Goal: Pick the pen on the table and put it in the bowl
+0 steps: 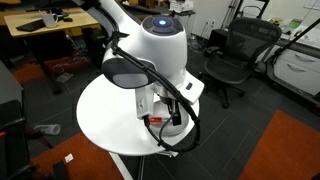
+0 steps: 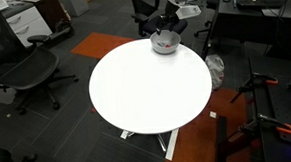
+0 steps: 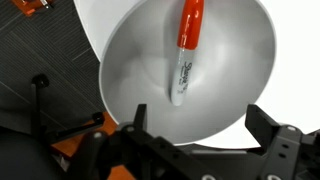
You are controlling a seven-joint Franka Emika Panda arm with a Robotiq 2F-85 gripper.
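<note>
The small red pen (image 3: 185, 52) lies in the round grey metal bowl (image 3: 130, 70). My gripper (image 3: 197, 120) is wide open and empty. The job looks done.

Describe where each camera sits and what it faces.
Exterior view: high behind the arm, looking down at the table; arm fills centre.
Exterior view: high across the table, facing bowl and gripper at far edge.
Wrist view: down into the bowl holding the pen; open fingers below.
Both exterior views share the table and arm.
</note>
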